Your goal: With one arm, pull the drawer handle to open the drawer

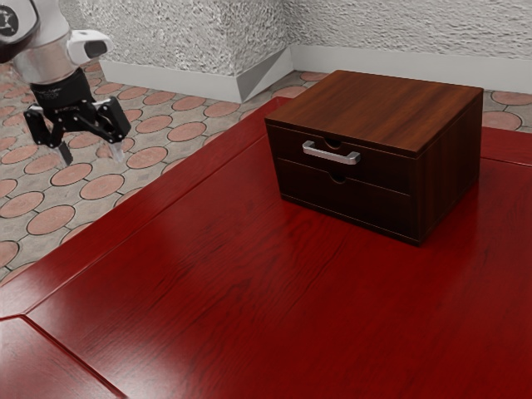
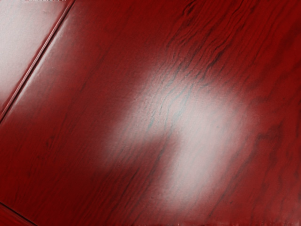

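A dark wooden cabinet with two drawers stands on the red table toward the exterior view's right. The upper drawer carries a silver bar handle and sits flush with the cabinet front; the lower drawer has a notch and no handle. My gripper hangs high at the exterior view's upper left, far from the handle, fingers spread and pointing down with nothing between them. The wrist view looks down on the glossy red table.
The table has a raised border strip along its edge at the exterior view's left. Beyond it lie a patterned tile floor and a white textured wall. A bright glare patch reflects off the tabletop under my hand.
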You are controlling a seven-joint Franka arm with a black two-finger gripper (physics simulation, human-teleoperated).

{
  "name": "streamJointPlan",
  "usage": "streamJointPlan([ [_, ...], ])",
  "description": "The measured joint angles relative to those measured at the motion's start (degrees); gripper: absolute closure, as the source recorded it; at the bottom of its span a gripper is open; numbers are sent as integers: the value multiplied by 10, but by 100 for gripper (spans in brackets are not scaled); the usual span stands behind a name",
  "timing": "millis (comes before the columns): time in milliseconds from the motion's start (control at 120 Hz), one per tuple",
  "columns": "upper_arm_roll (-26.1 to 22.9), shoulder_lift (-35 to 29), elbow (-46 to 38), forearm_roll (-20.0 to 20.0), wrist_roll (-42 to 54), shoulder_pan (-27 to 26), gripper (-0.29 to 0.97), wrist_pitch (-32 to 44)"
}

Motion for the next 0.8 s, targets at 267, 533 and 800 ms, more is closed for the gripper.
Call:
streamJointPlan([
  [267, -6, -34, 92, -20, -13, -99, 0, -12],
  [533, -36, -34, 117, -30, -22, -41, 0, -12],
  [800, -40, -28, 55, -31, -28, 37, 0, -15],
])
